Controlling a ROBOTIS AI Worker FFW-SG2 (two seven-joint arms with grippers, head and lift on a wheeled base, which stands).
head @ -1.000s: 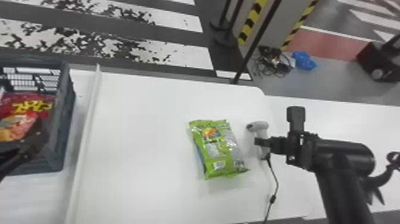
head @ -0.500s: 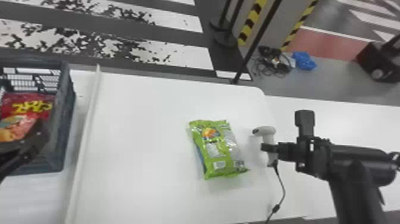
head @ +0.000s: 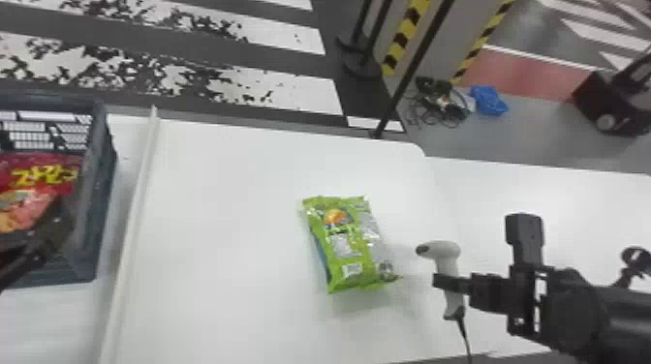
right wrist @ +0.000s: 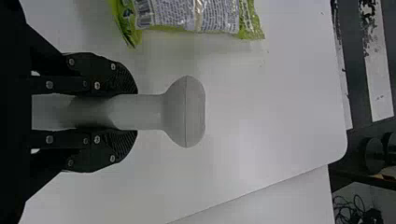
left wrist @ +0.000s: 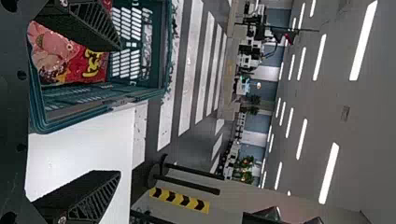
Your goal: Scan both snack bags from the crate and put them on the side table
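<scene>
**Scanner drawn toward the robot, right of the green bag**

Since the earlier frames, the right tool [right wrist: 135,112] and its scanner [head: 447,250] have shifted toward the robot's side and a little to the right. The green snack bag [head: 344,247] has kept its place, lying flat on the middle tabletop [head: 232,218], just left of the scanner and apart from it.

The right tool's fingers are clamped on the scanner's handle, the nose facing the bag's side. The left tool [left wrist: 116,111] has its fingers apart, nothing between them, near the crate [head: 99,193] at the robot's left. The red snack bag [head: 34,193] lies in that crate.

The step in hand looks to be scanning the green bag; no picture shows whether a read has registered. Next, the nose probably needs lining up with the barcode [head: 352,269], printed near the bag's closer end, and holding steady. After that the green bag should go to what is probably the side table [head: 625,193], the white surface on the right, and the red one should come out for its turn.
</scene>
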